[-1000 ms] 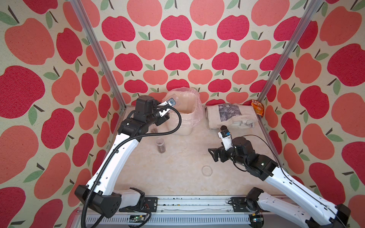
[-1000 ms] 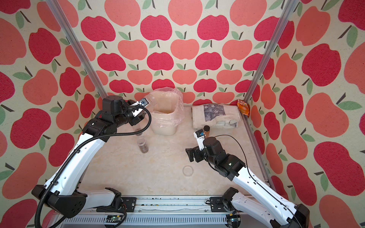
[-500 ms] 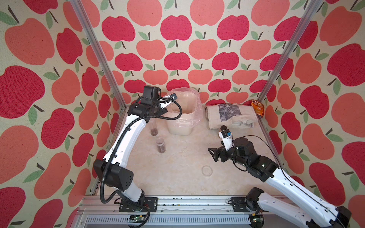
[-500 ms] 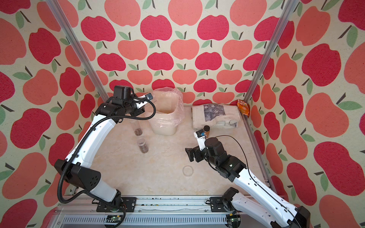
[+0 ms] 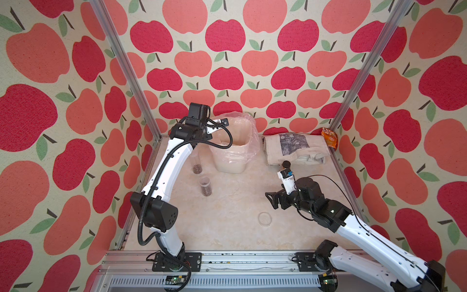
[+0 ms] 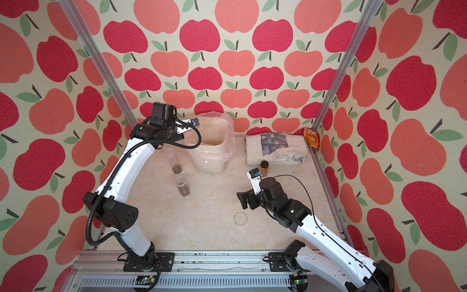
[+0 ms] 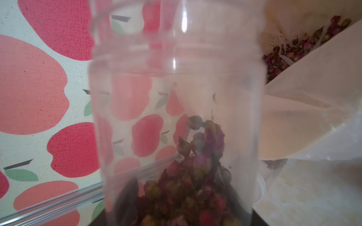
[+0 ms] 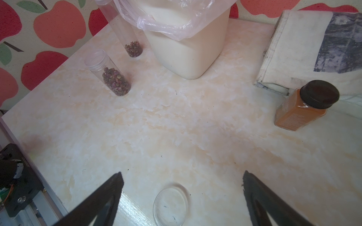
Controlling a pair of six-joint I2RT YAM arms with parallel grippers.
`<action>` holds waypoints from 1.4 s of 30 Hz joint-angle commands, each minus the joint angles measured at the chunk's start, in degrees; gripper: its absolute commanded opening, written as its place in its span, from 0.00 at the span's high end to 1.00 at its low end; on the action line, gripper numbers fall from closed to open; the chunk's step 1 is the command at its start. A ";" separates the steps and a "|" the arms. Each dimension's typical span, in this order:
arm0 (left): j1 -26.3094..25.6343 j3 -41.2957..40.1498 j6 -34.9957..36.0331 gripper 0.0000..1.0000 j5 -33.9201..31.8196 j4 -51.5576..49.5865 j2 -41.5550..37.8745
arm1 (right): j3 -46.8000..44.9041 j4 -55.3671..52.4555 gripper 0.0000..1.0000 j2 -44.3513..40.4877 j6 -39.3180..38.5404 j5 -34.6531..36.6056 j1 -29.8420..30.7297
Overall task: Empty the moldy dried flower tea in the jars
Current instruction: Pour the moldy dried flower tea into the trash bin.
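- The held jar (image 7: pixel 176 101), clear and seemingly uncapped, sits in the left gripper (image 7: pixel 180 207). The jaws are partly open and clamp its base end. The dried flower tea (image 7: pixel 195 176) is heaped at that end, so nothing is pouring. The top views hide this jar behind the wrist, at the white bin's (image 5: pixel 231 164) 9 o'clock rim.
- The mouth appears beside the rim, not over it. Tipping now would scatter buds on the table or behind the loose liner (image 5: pixel 249 126).
- The smooth plastic could twist in a base-end grip as the jar rolls over.
- The tall jar (image 5: pixel 196 160) and short jar (image 5: pixel 205 185) stand at 10 o'clock of the table's centre, both with tea. The left forearm passes just beside the tall one, so a swing could topple it.
- The right gripper (image 5: pixel 272 201) hangs wide open and empty at 3 o'clock. A lid (image 5: pixel 264 218) lies at 5 o'clock.
- An amber jar (image 5: pixel 286 165) and a cloth bag (image 5: pixel 295 149) sit at 2 o'clock, well clear.
- The tabletop (image 5: pixel 227 232) is pale, glossy marbling with a few dark specks. Apple-print walls (image 5: pixel 227 38) and metal posts (image 5: pixel 126 70) enclose it.
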 commanded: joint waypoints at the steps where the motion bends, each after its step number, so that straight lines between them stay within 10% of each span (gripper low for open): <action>1: -1.20 3.52 5.09 0.98 -5.15 -0.76 2.78 | -0.39 0.47 0.01 0.42 -0.17 -0.84 -0.42; 42: -8.34 1.88 30.33 1.00 -19.45 11.81 8.90 | -4.09 1.68 0.01 -0.20 1.83 -2.97 -0.43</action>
